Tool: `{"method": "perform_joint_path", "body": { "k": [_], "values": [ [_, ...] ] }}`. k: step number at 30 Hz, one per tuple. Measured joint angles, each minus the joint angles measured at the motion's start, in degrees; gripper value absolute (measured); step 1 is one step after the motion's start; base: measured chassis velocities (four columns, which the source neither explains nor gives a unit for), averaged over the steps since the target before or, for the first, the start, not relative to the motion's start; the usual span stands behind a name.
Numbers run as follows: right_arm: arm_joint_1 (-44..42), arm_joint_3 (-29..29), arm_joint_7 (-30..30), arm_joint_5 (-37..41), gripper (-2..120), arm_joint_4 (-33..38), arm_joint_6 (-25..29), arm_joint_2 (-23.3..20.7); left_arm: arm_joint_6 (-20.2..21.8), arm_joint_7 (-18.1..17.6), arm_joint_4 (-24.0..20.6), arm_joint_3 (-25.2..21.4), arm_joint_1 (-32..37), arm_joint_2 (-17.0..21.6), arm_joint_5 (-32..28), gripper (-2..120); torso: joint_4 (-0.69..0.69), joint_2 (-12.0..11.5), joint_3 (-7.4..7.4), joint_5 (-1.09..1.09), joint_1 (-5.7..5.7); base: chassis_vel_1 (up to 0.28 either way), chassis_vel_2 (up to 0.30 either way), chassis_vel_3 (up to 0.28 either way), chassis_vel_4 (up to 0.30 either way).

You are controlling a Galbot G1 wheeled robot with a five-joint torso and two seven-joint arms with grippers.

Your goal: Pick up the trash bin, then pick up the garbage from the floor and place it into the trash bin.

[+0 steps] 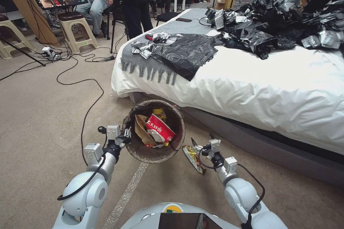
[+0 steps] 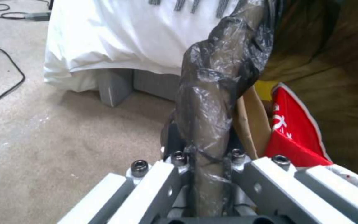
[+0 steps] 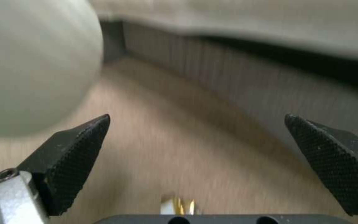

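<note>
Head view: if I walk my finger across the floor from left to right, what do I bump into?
Left claw pinching the bin's rim → trash bin with garbage inside → yellow snack wrapper on the carpet → open right claw just over it.

One trash bin, one yellow wrapper, two stools

Our left hand reaches forward and is pinched closed. Our right hand reaches forward and low, its two fingers spread wide apart.
</note>
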Motion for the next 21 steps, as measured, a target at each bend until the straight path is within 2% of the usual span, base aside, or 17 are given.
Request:
{"method": "perform_joint_path", "body": {
  "k": [5, 9, 21],
  "values": [
    [4.3, -2.9, -0.2, 6.6, 100, -6.0, -4.9, -2.6, 0.0, 0.0, 0.0, 0.2, 0.2, -0.3, 0.3, 0, 0.0, 0.0, 0.0, 0.0, 0.0, 0.0, 0.0, 0.0, 0.0],
    [8.0, -4.8, 0.1, 10.1, 100, -11.6, -7.8, -2.6, -0.2, 0.0, 0.0, 0.4, 0.5, -0.5, 0.9, 0, 0.01, 0.0, 0.0, 0.0, 0.0, 0.0, 0.0, 0.0, 0.0],
    [12.3, -8.0, -1.8, 9.1, 100, -22.0, -8.1, 0.5, -0.4, 0.1, 0.5, 1.4, 0.6, -0.9, 2.1, 0, 0.0, 0.0, 0.0, 0.0, 0.0, 0.0, 0.0, 0.0, 0.0]
  ]
}}
